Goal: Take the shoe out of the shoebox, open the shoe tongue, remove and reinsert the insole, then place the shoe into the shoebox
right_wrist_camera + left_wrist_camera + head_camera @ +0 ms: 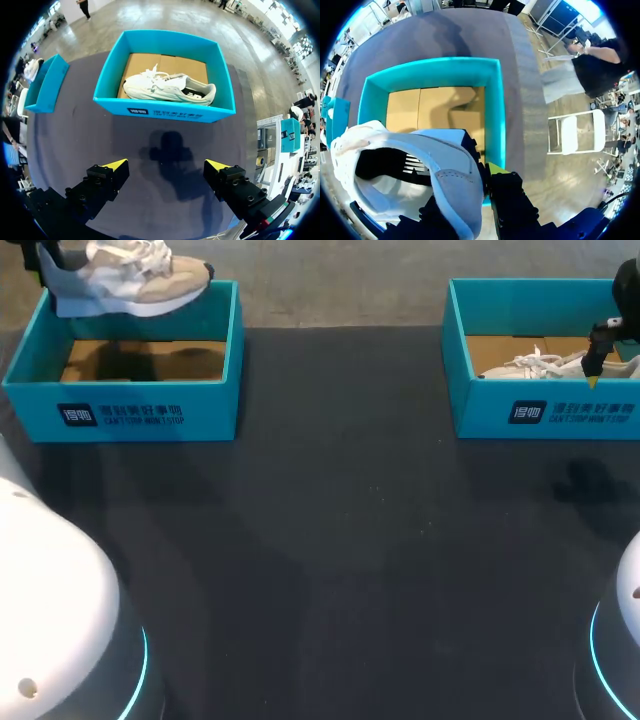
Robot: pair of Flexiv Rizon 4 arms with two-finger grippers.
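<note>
Shoe (130, 280): a beige and white trainer with a grey heel, held in the air over the left shoebox (130, 400), sole down and about level (its shadow lies on the box's brown floor).
Left gripper (470, 186): clamped on the shoe's heel (420, 170), one finger inside the collar and one against the outside; only one yellow tip shows.
Table (350, 540): a dark surface carrying both boxes.
Right gripper (166, 165): fingers wide apart with nothing between them, hanging above the table on the near side of the right shoebox (165, 112); its shadow falls on the table ahead of it.
Left shoebox, wrist view (495, 100): teal walls and open top, directly beneath the held shoe.
Right shoebox, head view (540, 410): teal, open-topped, well apart from the left one.
Second shoe (167, 87): a white trainer lying inside the right shoebox, laces up (also in the head view (540, 367)).
</note>
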